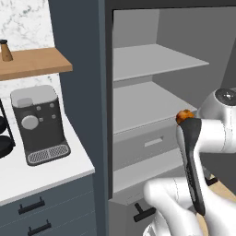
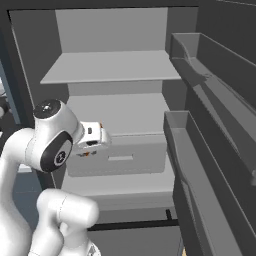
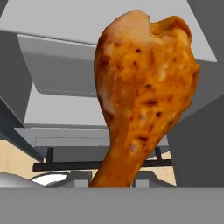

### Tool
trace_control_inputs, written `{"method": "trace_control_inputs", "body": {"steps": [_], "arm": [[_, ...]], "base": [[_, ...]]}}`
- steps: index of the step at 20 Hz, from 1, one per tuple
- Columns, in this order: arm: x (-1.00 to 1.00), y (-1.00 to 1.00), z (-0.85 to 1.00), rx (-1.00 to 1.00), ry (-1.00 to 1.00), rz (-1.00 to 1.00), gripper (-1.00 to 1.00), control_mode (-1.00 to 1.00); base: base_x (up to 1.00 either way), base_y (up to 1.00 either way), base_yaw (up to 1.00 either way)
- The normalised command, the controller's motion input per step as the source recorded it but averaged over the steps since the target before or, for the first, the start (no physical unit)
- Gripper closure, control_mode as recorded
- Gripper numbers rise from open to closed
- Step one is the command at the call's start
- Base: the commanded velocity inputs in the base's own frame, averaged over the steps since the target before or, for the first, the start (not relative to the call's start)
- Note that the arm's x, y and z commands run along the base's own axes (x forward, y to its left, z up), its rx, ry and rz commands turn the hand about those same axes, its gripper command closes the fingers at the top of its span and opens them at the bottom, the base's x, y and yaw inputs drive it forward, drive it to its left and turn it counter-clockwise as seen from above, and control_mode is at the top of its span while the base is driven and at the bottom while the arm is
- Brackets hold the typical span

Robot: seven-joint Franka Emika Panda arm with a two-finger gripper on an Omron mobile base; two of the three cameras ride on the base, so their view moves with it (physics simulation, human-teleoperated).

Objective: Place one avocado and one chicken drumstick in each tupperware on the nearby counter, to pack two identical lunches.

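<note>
Open grey fridge (image 2: 115,75) with bare shelves ahead, white tabletop (image 1: 41,173) with coffee machine (image 1: 39,124) off to the left. Gripper (image 2: 100,135) clenched on chicken drumstick (image 3: 140,96), held up in front of the fridge drawer (image 2: 120,157), thick end away from the hand.

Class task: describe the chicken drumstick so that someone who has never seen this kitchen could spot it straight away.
Find the tall open fridge with bare grey shelves. In front of it, the white arm's gripper holds the chicken drumstick, the only orange-brown, speckled thing against all that grey.
</note>
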Motion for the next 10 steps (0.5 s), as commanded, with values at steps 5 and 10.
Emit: {"method": "trace_control_inputs", "body": {"steps": [5, 10], "arm": [[-0.06, -0.01, -0.03, 0.0, 0.0, -0.01, 1.0, -1.0], [0.0, 0.0, 0.0, 0.0, 0.0, 0.0, 1.0, -1.0]], "base": [[0.0, 0.0, 0.0], [0.0, 0.0, 0.0]]}}
